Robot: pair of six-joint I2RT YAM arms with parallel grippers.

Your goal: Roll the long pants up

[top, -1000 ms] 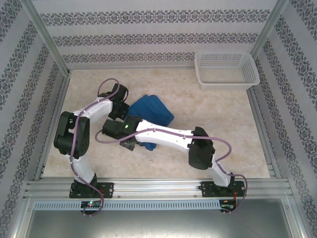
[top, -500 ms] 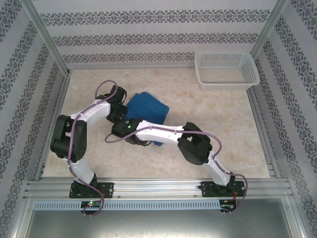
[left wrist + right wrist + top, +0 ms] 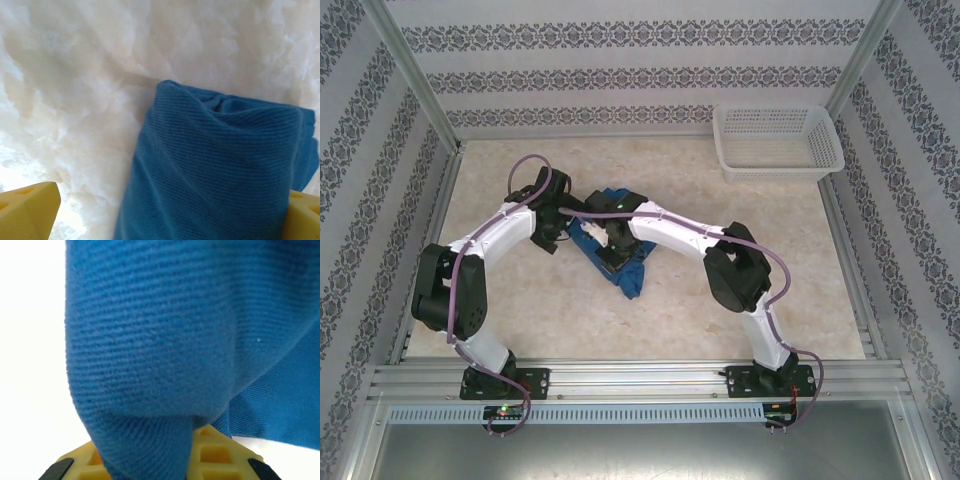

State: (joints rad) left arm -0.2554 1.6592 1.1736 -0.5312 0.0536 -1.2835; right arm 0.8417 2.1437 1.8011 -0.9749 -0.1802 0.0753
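Observation:
The long pants (image 3: 632, 275) lie as a crumpled royal-blue bundle in the middle of the table, between the two grippers. My right gripper (image 3: 615, 255) reaches down onto the bundle from the right. In the right wrist view this gripper (image 3: 160, 460) is shut on a fold of the pants (image 3: 165, 340), which drapes over its yellow fingers (image 3: 220, 455). My left gripper (image 3: 568, 230) sits at the bundle's left edge. In the left wrist view it (image 3: 167, 215) is open, its yellow fingertips (image 3: 27, 210) wide apart with the pants (image 3: 215, 165) lying between them on the table.
A white mesh basket (image 3: 778, 142) stands at the back right. The marble-patterned table (image 3: 740, 215) is bounded by patterned walls and aluminium rails. Both arms cross over the table's centre-left, the right elbow (image 3: 732, 268) bent to the right of the bundle.
My right arm has come down onto the bundle, its gripper turning and closing on the cloth. The flat folded pants are now a narrower crumpled bundle. The left gripper moved slightly farther away.

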